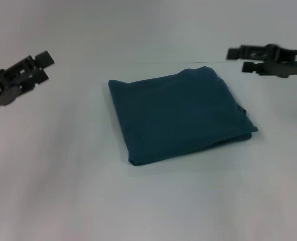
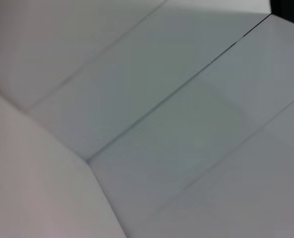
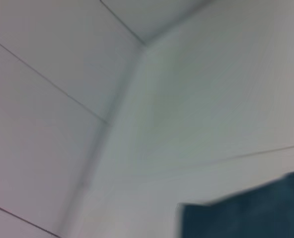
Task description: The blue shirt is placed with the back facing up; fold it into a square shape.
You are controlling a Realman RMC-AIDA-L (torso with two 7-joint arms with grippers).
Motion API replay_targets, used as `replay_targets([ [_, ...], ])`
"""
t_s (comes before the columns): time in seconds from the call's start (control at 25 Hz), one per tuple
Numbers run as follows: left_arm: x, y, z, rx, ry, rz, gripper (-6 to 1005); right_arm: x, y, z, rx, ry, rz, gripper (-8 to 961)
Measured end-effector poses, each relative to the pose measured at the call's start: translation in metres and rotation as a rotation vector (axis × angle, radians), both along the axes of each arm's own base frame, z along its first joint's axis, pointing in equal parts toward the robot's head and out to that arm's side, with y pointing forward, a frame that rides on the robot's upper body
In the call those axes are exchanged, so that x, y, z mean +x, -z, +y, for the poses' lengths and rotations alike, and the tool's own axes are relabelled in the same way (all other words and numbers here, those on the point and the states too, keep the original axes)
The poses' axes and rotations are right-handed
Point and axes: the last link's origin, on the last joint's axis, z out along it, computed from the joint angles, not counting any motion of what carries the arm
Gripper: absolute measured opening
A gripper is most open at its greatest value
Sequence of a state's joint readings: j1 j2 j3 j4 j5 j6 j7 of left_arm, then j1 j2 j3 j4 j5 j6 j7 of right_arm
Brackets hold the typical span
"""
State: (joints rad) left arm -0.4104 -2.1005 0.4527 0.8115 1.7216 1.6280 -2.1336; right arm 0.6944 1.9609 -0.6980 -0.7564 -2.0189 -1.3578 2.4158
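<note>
The blue shirt [image 1: 179, 113] lies folded into a compact, roughly square bundle in the middle of the white table [image 1: 63, 165], plain side up. One of its corners shows in the right wrist view [image 3: 251, 213]. My left gripper [image 1: 42, 66] hovers above the table well to the shirt's left, open and empty. My right gripper [image 1: 240, 59] hovers off the shirt's far right corner, open and empty. Neither gripper touches the shirt.
The white table surface runs all around the shirt. The left wrist view shows only white panels with thin seams [image 2: 186, 84]. The right wrist view shows the same white panels and a corner seam [image 3: 127, 74].
</note>
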Motion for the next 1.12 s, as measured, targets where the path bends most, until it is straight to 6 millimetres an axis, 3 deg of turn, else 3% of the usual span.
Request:
replay_targets([
  [0.24, 0.002, 0.011, -0.009, -0.312, -0.095, 0.012, 950, 0.017, -0.055, -0.022, -0.028, 0.085, 0.244, 929],
  [0.4, 0.010, 0.030, -0.014, -0.465, -0.104, 0.025, 949, 0.020, -0.074, -0.023, -0.042, 0.112, 0.257, 925],
  [0.56, 0.013, 0.071, -0.007, -0.548, -0.175, 0.044, 949, 0.017, -0.076, -0.022, -0.050, 0.106, 0.248, 924],
  [0.76, 0.013, 0.101, 0.000, -0.553, -0.234, 0.040, 950, 0.016, -0.072, -0.021, -0.061, 0.102, 0.230, 924],
  [0.96, 0.012, 0.127, 0.007, -0.538, -0.294, 0.028, 950, 0.016, -0.071, -0.021, -0.060, 0.102, 0.229, 924],
  [1.12, 0.009, 0.135, 0.012, -0.521, -0.339, 0.041, 950, 0.019, -0.072, -0.021, -0.050, 0.108, 0.232, 924],
])
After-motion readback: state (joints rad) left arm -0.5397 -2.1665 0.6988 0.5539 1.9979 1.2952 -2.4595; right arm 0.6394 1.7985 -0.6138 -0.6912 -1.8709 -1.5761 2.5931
